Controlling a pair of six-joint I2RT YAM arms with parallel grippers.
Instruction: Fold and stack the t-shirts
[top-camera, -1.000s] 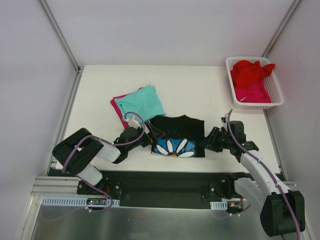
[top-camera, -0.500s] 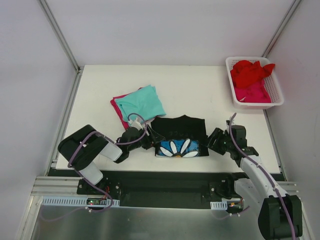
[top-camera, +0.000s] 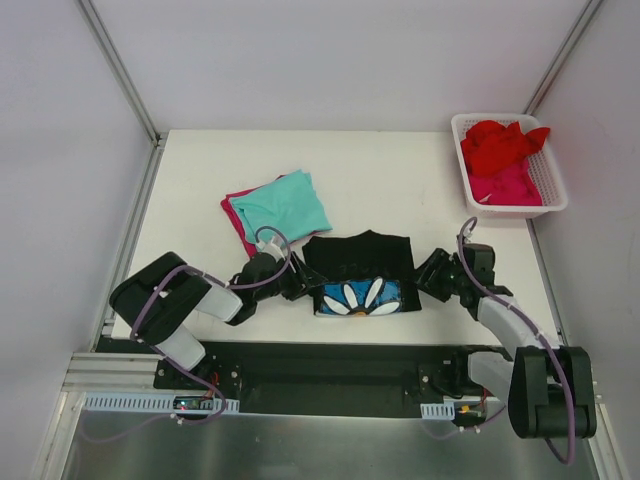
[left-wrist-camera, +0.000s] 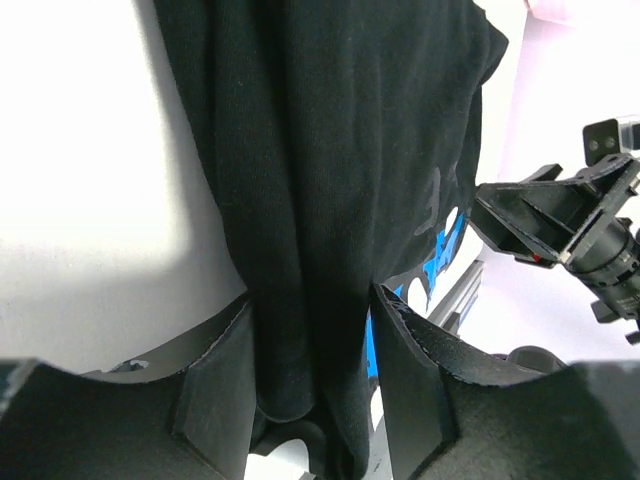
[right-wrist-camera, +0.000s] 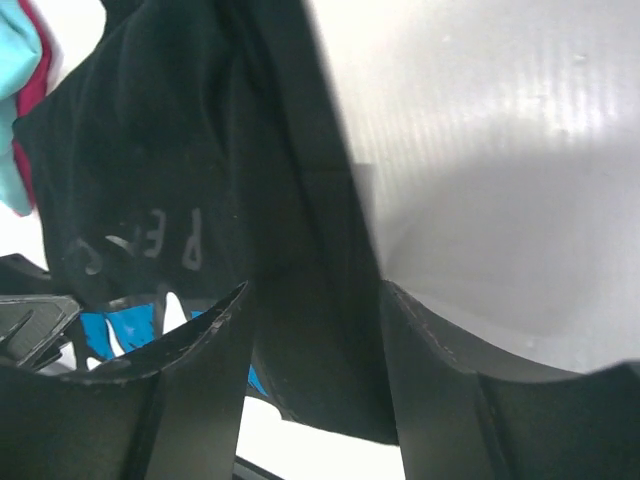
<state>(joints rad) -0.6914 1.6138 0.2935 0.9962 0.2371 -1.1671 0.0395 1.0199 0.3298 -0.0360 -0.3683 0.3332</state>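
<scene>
A black t-shirt (top-camera: 360, 262) lies folded into a short band near the front edge of a white table (top-camera: 400, 170), with a robot gripper at each end

Its white-and-blue flower print (top-camera: 360, 297) faces up along the near side. The left gripper (left-wrist-camera: 312, 295) is partly open around a bunched fold at the shirt's left end. The right gripper (right-wrist-camera: 315, 290) has black cloth filling the gap between its fingers at the right end (whether it pinches or only straddles the cloth cannot be told). Just behind and to the left, a folded teal t-shirt (top-camera: 288, 205) lies on top of a pink t-shirt (top-camera: 236, 222). Well apart, at the far right corner, a white slotted basket (top-camera: 556, 190) holds a crumpled red t-shirt (top-camera: 500, 142) and a second pink t-shirt (top-camera: 510, 187)
</scene>
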